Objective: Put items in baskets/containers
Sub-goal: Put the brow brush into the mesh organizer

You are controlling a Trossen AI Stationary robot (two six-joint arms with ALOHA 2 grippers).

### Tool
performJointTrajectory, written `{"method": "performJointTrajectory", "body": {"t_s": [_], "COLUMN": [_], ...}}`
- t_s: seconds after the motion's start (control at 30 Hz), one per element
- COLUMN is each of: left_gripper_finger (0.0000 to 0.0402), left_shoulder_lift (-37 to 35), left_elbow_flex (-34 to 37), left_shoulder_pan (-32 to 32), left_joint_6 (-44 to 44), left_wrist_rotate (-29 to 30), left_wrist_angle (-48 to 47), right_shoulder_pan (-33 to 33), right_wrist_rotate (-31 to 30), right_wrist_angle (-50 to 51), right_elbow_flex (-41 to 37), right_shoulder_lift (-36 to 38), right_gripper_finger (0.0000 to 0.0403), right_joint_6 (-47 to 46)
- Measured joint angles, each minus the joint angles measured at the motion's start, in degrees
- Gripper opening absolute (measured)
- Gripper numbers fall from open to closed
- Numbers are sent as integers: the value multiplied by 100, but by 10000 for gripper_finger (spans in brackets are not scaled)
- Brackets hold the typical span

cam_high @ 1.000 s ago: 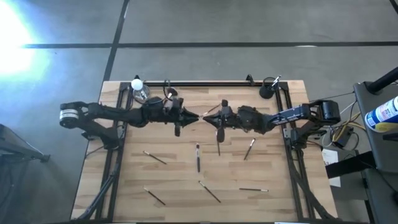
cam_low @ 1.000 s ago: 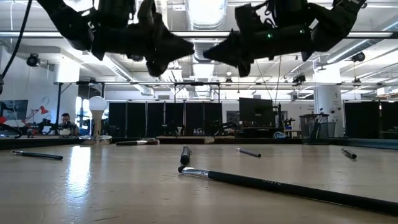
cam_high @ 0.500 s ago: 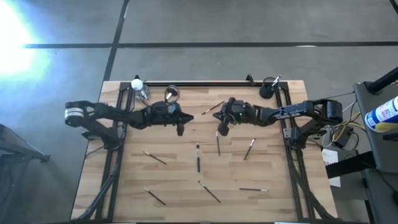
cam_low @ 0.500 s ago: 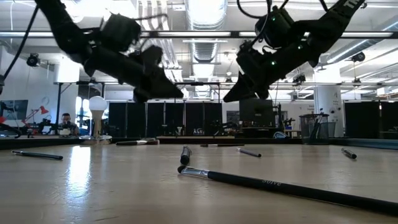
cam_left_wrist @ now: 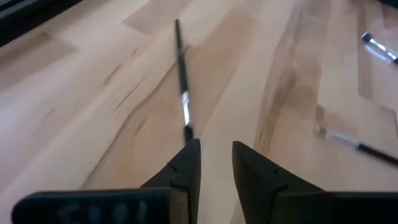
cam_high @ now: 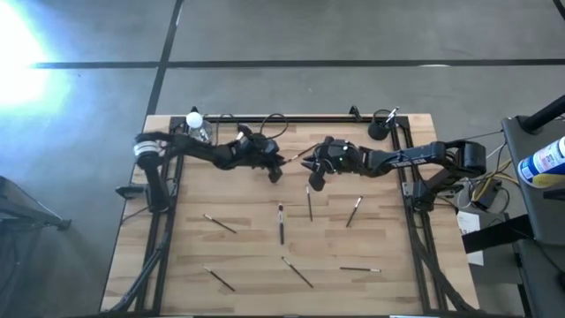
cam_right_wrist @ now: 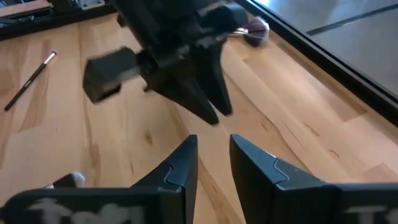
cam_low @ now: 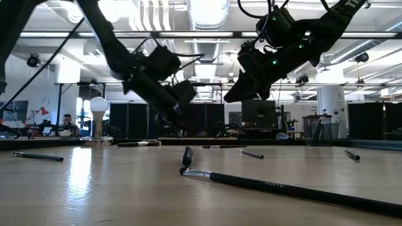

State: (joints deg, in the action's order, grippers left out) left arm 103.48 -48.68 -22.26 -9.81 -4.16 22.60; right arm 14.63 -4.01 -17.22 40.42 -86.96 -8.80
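Note:
Several thin dark brushes lie flat on the wooden table (cam_high: pixel 177 265); one thin brush (cam_high: pixel 300 155) lies at the far middle, between my two grippers. My left gripper (cam_high: pixel 275 174) is open and slants down just above the table. In its wrist view the thin brush's (cam_left_wrist: pixel 181 74) near end lies just ahead of its fingertips, with nothing between them. My right gripper (cam_high: pixel 313 183) hangs open and higher up, pointing at the left one. The fluffy brush (cam_right_wrist: pixel 254 28) lies by the far edge. The black cup (cam_high: pixel 380 130) stands at the back right.
A white-topped bottle (cam_high: pixel 196 124) stands at the back left corner. Black frame rails (cam_high: pixel 300 117) run along the far and side edges. Other thin brushes (cam_high: pixel 281 223) lie scattered over the table's middle and near half, one (cam_low: pixel 282 187) close to the near edge.
My left gripper has sunk toward the table, tipped downward and gone toward the table's right. My right gripper has drawn back toward the right and tipped down, then kept still. The thin brush that was up between the two grippers now lies on the table.

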Motion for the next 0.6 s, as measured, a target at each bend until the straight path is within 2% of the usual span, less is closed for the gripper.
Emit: {"method": "performJointTrajectory", "body": {"t_s": [0.2,0.6], "left_gripper_finger": [85,82], "left_shoulder_lift": [550,1111], "left_elbow_flex": [-386,-532], "left_shoulder_pan": [-40,-179], "left_joint_6": [170,133], "left_wrist_rotate": [1,-45], "left_wrist_angle": [7,405], "right_shoulder_pan": [-2,-13], "right_wrist_rotate": [-1,-2], "right_wrist_angle": [55,77], "right_elbow_flex": [-2,-4], "right_shoulder_lift": [0,0], "right_gripper_finger": [89,81], "right_joint_6": [48,189]}}
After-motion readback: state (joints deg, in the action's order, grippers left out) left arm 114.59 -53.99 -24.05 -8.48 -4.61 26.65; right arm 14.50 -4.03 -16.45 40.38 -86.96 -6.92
